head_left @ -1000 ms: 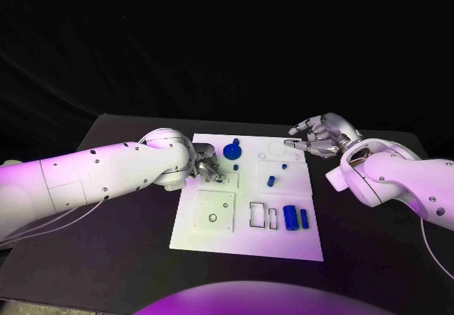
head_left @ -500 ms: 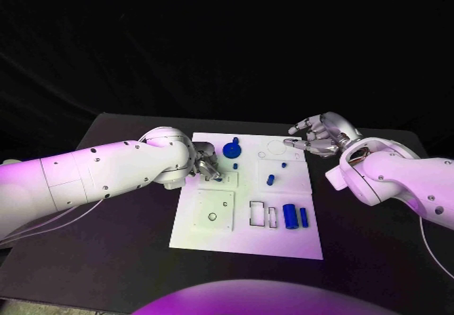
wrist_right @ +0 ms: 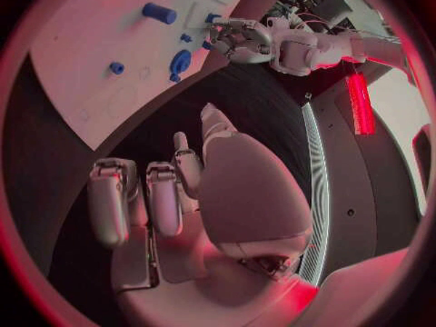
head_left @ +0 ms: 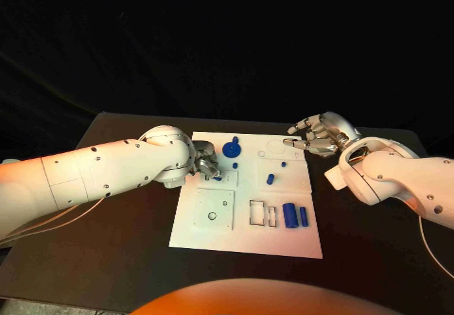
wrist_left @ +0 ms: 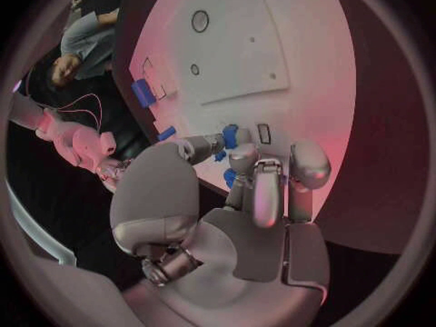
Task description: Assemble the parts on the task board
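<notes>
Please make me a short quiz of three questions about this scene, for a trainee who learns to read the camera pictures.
1. True or false: the right hand holds a blue part.
2. At which edge of the task board is the left hand, seen from the head camera? A: left. B: right. C: near.
3. Which lies nearer to the robot, the blue disc or the blue cylinder?
Key: 1 false; 2 A; 3 the blue cylinder.

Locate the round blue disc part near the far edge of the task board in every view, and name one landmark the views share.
Head view: blue disc, beside the left hand.
Left wrist view: cannot tell; that hand's fingers cover that area.
Right wrist view: blue disc, near the board's edge.
Shared landmark: the white task board.
</notes>
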Motion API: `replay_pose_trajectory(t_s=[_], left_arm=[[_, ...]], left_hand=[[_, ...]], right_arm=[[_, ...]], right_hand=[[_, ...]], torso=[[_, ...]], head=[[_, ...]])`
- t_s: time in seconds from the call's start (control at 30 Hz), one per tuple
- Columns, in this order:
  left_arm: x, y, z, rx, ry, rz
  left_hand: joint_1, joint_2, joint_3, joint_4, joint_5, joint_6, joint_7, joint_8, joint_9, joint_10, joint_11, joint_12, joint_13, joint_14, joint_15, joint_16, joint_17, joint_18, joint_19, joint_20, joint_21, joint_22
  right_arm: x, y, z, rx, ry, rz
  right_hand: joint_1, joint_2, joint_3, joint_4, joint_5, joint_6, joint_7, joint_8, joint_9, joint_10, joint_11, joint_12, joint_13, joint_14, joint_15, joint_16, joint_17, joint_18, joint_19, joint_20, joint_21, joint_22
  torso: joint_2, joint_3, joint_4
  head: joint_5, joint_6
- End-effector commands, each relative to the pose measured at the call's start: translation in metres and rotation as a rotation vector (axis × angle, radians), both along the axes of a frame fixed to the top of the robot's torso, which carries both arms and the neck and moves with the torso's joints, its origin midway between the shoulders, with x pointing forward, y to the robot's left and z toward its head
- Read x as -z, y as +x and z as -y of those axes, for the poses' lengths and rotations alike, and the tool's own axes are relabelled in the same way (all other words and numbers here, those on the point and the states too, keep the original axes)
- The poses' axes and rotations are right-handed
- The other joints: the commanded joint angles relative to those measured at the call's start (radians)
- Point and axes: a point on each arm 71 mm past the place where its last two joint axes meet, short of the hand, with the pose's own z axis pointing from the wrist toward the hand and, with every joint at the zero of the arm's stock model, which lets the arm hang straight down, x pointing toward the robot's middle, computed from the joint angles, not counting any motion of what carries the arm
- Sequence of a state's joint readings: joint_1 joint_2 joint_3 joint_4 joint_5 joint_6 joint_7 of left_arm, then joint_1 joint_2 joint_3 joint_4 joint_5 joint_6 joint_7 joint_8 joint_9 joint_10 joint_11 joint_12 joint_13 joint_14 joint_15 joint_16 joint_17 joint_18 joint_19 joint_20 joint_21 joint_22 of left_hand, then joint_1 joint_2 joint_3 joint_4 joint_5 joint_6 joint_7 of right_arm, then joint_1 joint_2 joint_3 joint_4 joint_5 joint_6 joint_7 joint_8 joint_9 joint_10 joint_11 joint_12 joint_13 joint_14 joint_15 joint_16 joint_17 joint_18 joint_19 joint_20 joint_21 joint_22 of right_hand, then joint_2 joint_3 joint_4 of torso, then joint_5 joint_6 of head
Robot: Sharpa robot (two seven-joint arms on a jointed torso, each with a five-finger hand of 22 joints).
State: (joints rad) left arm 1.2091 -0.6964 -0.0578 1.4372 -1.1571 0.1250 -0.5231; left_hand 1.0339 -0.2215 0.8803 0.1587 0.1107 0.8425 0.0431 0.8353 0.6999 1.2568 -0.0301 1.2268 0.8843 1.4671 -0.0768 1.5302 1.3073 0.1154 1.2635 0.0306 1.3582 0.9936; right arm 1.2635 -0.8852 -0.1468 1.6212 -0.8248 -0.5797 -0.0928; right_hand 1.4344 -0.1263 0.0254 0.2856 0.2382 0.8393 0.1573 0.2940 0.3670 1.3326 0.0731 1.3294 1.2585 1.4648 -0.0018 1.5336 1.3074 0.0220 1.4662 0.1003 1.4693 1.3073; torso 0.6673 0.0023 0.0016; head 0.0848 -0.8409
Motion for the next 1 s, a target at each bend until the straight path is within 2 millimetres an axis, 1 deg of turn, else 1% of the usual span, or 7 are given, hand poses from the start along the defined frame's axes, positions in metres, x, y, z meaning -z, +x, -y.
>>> replay_pose_trajectory(t_s=[0.03, 0.3, 0.43, 0.77, 0.83, 1.0], left_arm=[[0.0019, -0.0020, 0.0035, 0.017, 0.000, -0.023], [0.0023, -0.0012, 0.0036, 0.016, 0.001, -0.025], [0.0025, -0.0009, 0.0036, 0.016, 0.001, -0.026], [0.0029, -0.0004, 0.0038, 0.016, 0.004, -0.029], [0.0029, -0.0003, 0.0038, 0.017, 0.004, -0.029], [0.0031, 0.0000, 0.0037, 0.016, 0.004, -0.030]], left_hand=[[-0.013, -0.001, 0.053, -0.047, -0.006, 0.013, -0.005, -0.004, 0.001, 0.007, -0.001, 0.006, 0.001, 0.074, -0.009, 0.005, 0.143, -0.006, 0.007, -0.003, 0.005, 0.000], [-0.044, -0.007, 0.032, -0.027, -0.011, 0.021, -0.007, -0.010, 0.000, 0.007, -0.002, 0.006, 0.004, 0.074, -0.010, 0.005, 0.143, -0.006, 0.008, -0.004, 0.004, 0.000], [-0.066, -0.008, 0.009, -0.008, -0.014, 0.028, -0.007, -0.015, 0.000, 0.007, -0.002, 0.007, 0.006, 0.074, -0.010, 0.005, 0.143, -0.007, 0.010, -0.005, 0.004, 0.002], [-0.085, -0.003, -0.025, 0.017, -0.015, 0.035, -0.007, -0.022, -0.001, 0.010, -0.002, 0.010, 0.013, 0.075, -0.010, 0.005, 0.143, -0.007, 0.012, -0.005, 0.004, 0.006], [-0.085, -0.003, -0.025, 0.017, -0.015, 0.035, -0.007, -0.022, -0.001, 0.010, -0.002, 0.010, 0.013, 0.075, -0.010, 0.005, 0.143, -0.007, 0.012, -0.005, 0.004, 0.006], [-0.095, 0.001, -0.042, 0.033, -0.016, 0.039, -0.006, -0.025, -0.001, 0.011, -0.001, 0.011, 0.017, 0.075, -0.010, 0.005, 0.144, -0.008, 0.013, -0.005, 0.004, 0.006]], right_arm=[[0.0006, -0.0005, -0.0015, -0.019, -0.009, -0.001], [0.0012, -0.0007, -0.0014, -0.019, -0.009, -0.002], [0.0014, -0.0008, -0.0014, -0.019, -0.009, -0.002], [0.0017, -0.0008, -0.0013, -0.019, -0.010, -0.003], [0.0017, -0.0008, -0.0013, -0.020, -0.010, -0.004], [0.0020, -0.0009, -0.0012, -0.020, -0.010, -0.005]], right_hand=[[-0.007, 0.005, -0.004, 0.004, 0.006, 0.004, 0.000, 0.006, -0.001, -0.005, 0.001, -0.006, -0.001, 0.078, 0.003, -0.004, 0.140, 0.007, 0.044, 0.006, -0.003, 0.193], [-0.008, 0.005, -0.004, 0.004, 0.006, 0.004, 0.000, 0.006, -0.001, -0.005, 0.001, -0.006, 0.000, 0.078, 0.003, -0.004, 0.139, 0.007, 0.043, 0.006, -0.004, 0.192], [-0.009, 0.005, -0.005, 0.004, 0.006, 0.004, 0.000, 0.006, -0.001, -0.005, 0.001, -0.006, -0.001, 0.078, 0.003, -0.004, 0.139, 0.007, 0.043, 0.006, -0.004, 0.192], [-0.013, 0.006, -0.006, 0.005, 0.005, 0.004, 0.000, 0.006, -0.001, -0.004, 0.001, -0.006, 0.000, 0.078, 0.003, -0.004, 0.139, 0.007, 0.043, 0.006, -0.004, 0.192], [-0.013, 0.006, -0.006, 0.005, 0.005, 0.004, 0.000, 0.006, -0.001, -0.004, 0.001, -0.006, 0.000, 0.078, 0.003, -0.004, 0.139, 0.007, 0.043, 0.006, -0.004, 0.192], [-0.013, 0.006, -0.006, 0.005, 0.005, 0.004, 0.000, 0.006, -0.001, -0.004, 0.001, -0.006, 0.000, 0.078, 0.003, -0.004, 0.139, 0.007, 0.043, 0.006, -0.004, 0.192]], torso=[[0.000, -0.0003, 0.0000], [0.000, -0.0001, 0.0002], [0.000, -0.0006, 0.0007], [0.000, -0.0005, 0.0005], [0.000, -0.0005, 0.0007], [0.000, -0.0003, 0.0011]], head=[[-0.001, -0.001], [-0.002, -0.003], [-0.004, -0.005], [-0.004, -0.007], [-0.005, -0.007], [-0.005, -0.008]])
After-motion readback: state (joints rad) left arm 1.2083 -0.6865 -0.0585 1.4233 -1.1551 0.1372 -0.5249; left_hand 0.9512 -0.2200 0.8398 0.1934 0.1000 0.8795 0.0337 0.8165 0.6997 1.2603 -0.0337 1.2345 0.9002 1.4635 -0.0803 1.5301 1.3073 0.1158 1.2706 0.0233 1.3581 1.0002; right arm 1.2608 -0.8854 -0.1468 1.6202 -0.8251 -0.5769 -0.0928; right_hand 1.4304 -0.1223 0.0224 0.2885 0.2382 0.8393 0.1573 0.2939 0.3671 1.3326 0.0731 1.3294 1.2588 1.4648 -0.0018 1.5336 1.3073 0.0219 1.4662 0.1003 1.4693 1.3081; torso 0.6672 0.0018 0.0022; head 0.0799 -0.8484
